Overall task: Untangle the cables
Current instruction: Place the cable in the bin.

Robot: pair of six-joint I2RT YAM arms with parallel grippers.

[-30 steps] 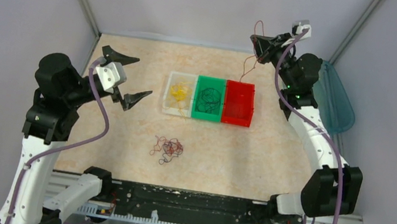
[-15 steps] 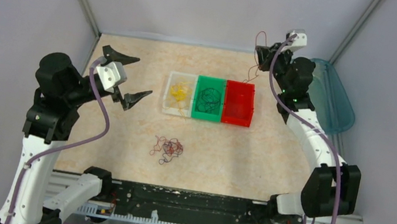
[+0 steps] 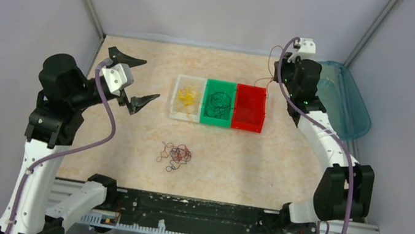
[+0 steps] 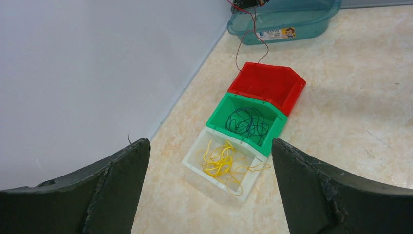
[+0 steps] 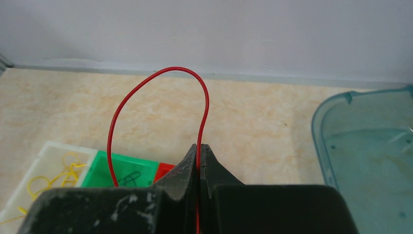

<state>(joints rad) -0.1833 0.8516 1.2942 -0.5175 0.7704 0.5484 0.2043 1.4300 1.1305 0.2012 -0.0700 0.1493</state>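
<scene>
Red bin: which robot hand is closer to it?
Right. The right gripper, shut on a red cable, hovers just beyond the far right corner of the red bin. The left gripper, open, hangs left of the white bin, at the row's other end.

Three small plastic bins (image 3: 215,122), white, green and red. One translucent teal tub (image 3: 351,117). Three curly thin-wire bunches (image 3: 174,156). One red wire (image 5: 178,68).
</scene>
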